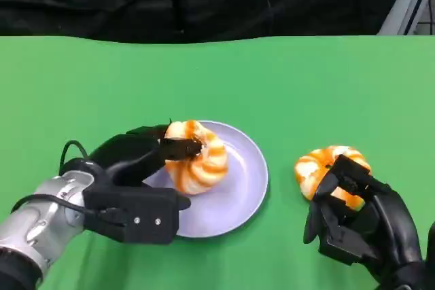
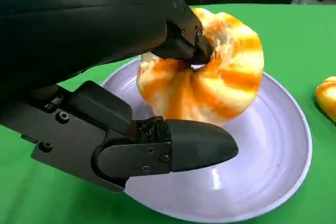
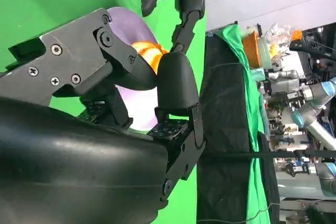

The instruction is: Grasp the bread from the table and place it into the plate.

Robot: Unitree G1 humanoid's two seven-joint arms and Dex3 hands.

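A lavender plate [image 1: 239,198] lies on the green table in front of me. My left hand [image 1: 139,181] holds a swirled orange-and-white bread [image 1: 197,157] over the plate's left half, tilted on edge. One fingertip [image 2: 190,39] is hooked into the bread's [image 2: 215,85] centre and the thumb [image 2: 197,150] sits under it above the plate [image 2: 268,156]. A second bread [image 1: 325,164] lies on the table right of the plate. My right hand [image 1: 360,225] hovers over its near side. In the right wrist view an orange piece of bread [image 3: 151,55] shows between the fingers.
The green table [image 1: 285,86] stretches open behind the plate up to a black backdrop. The second bread [image 2: 328,95] sits close to the plate's right rim. A metal frame [image 1: 408,1] stands at the far right corner.
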